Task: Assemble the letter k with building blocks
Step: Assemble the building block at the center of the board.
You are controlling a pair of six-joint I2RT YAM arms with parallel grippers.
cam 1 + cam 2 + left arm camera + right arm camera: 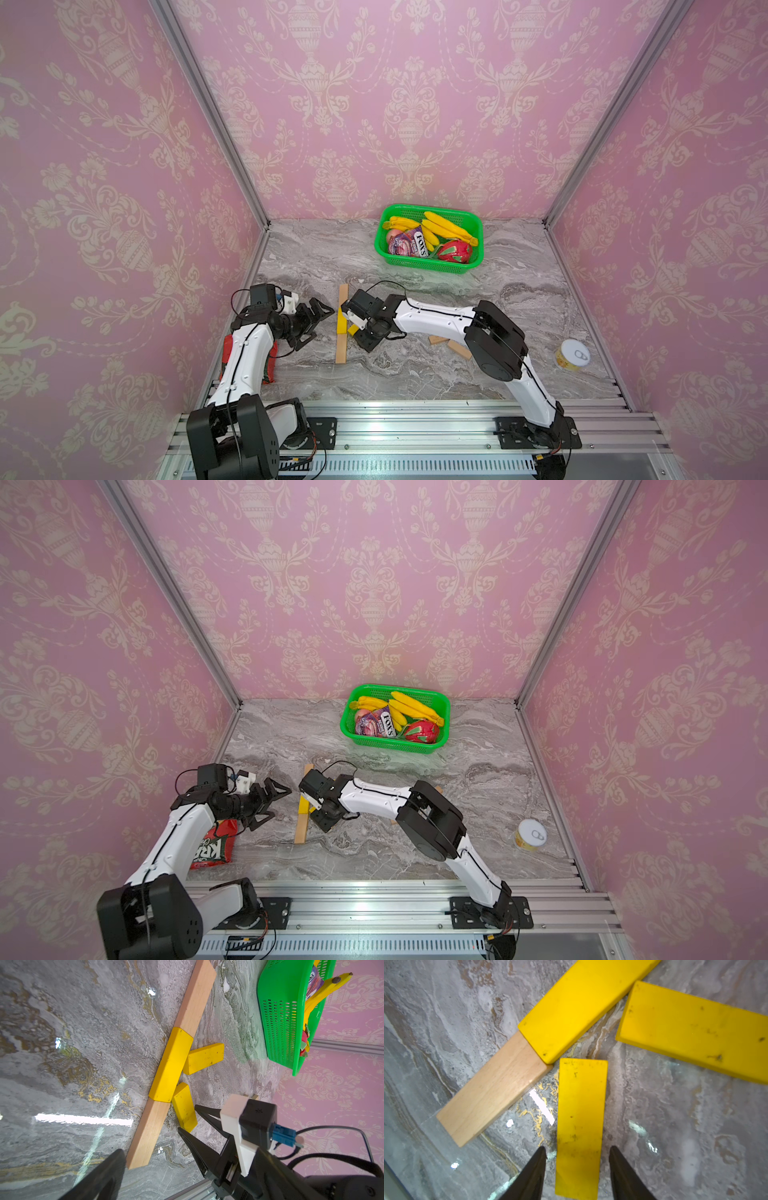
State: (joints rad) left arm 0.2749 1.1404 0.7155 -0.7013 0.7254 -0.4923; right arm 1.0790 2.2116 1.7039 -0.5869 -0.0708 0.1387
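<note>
The letter k lies flat on the marble. Its stem runs wood bar, yellow bar, wood bar. Two yellow building blocks slant off the stem's middle: an upper arm and a lower arm. My right gripper is open and straddles the lower arm's outer end, with a gap on each side. Left of the stem, my left gripper hangs wide open and empty. Two loose wood bars lie under the right arm.
A green basket with bananas, a sweets packet and a red fruit stands at the back. A tin can sits at the right. A red snack bag lies under the left arm. Pink walls close in three sides.
</note>
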